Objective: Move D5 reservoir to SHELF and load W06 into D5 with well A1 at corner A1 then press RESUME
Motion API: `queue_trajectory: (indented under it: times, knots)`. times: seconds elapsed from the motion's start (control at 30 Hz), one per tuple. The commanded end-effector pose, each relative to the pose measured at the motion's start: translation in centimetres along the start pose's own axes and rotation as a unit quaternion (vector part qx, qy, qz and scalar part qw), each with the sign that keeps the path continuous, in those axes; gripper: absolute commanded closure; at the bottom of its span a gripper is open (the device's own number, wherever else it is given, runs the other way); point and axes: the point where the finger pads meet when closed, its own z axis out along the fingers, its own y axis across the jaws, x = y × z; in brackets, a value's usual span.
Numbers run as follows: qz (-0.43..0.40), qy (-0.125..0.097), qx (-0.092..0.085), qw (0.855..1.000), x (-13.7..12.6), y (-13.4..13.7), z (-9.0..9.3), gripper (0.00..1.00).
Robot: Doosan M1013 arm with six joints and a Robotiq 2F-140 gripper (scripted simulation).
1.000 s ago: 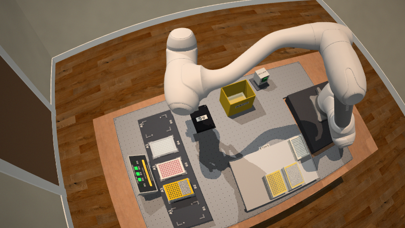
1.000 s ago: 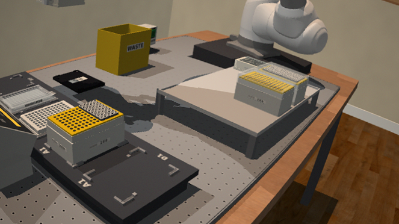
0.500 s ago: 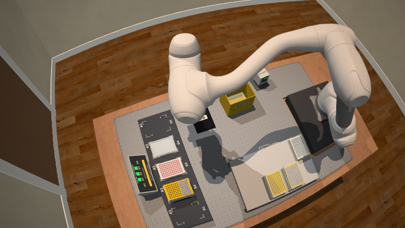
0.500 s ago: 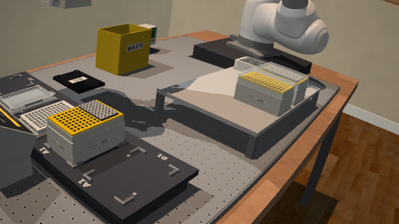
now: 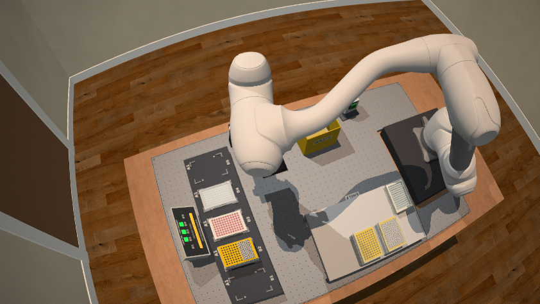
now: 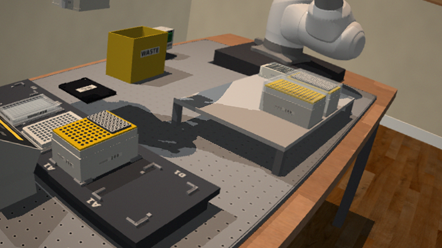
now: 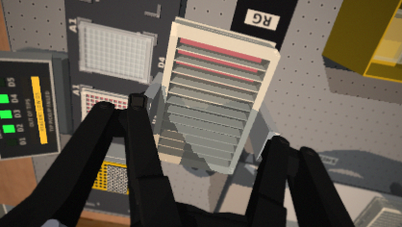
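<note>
- We see the pale, smooth arm (image 5: 378, 71) rise from its dark base block (image 5: 400, 151) at the far right of the desk (image 6: 344, 158), bend at the elbow and sweep left in a long curve, its wrist hanging high over the middle of the desk.
- Our black pincer (image 7: 207, 144) points straight down and is clamped on the long sides of a trough tray (image 7: 216, 101), carried level well above the desk.
- The trough tray is a cream rectangle of parallel slots; the slots at one end show red, the rest grey.
- In the wrist view the tray hangs over the bare perforated mat, between the dark deck strip (image 5: 242, 211) and the black pad marked RG (image 7: 262, 19).
- The bracketed slot marked D5 (image 5: 210, 168) on the strip is bare.
- Beside it lie a clear well plate (image 5: 217, 195), a pink-dotted plate (image 5: 226, 224) and a yellow-topped tip box (image 5: 238, 253).
- A second ribbed tray (image 5: 397, 195) lies on the pale shelf (image 5: 340, 245) with two tip boxes.
- A yellow square bin (image 6: 136, 54) reads WASTE.
</note>
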Motion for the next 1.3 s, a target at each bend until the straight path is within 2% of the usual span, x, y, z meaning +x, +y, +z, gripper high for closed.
queue_trajectory:
  times: [0.0,1.27]
  knots:
    - [0.0,0.0,0.0,1.0,-0.5,0.0,0.0,1.0]
    - [0.0,0.0,0.0,1.0,-8.5,0.4,0.0,1.0]
